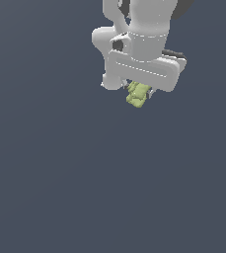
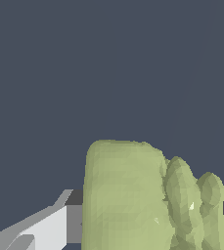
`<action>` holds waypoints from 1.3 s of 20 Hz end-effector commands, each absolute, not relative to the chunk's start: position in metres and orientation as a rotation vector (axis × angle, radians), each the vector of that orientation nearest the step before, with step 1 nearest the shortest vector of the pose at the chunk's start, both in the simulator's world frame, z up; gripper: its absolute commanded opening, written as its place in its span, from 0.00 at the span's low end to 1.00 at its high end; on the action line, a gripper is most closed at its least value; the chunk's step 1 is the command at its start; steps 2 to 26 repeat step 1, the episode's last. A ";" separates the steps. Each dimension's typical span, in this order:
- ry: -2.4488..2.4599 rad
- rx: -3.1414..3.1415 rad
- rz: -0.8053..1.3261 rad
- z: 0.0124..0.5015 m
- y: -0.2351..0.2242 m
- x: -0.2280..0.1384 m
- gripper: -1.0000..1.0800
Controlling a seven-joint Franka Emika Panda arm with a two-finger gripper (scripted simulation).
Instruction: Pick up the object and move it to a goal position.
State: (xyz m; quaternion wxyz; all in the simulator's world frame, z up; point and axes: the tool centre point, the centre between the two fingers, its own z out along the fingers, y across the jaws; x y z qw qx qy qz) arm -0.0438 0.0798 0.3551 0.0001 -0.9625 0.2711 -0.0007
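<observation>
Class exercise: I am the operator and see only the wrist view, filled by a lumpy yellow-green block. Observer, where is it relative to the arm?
Observer: The lumpy yellow-green block pokes out, tilted, just beneath the white gripper.
Operator: Is it off the floor?
Observer: Cannot tell; the exterior view shows only plain grey around it, no shadow.
Operator: Where does the arm enter?
Observer: The white arm comes from the exterior view's top edge.

The white arm reaches down from above, its wide gripper (image 1: 139, 91) pointing downward with fingers (image 2: 45, 229) closed on the yellow-green object (image 1: 137, 95) between them
</observation>
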 end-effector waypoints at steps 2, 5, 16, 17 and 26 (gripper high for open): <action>0.852 -3.024 0.000 0.358 0.080 -0.045 0.00; 0.852 -3.024 0.000 0.358 0.080 -0.045 0.00; 0.852 -3.024 0.000 0.358 0.080 -0.045 0.00; 0.852 -3.024 0.000 0.358 0.080 -0.045 0.00; 0.852 -3.024 0.000 0.358 0.080 -0.045 0.00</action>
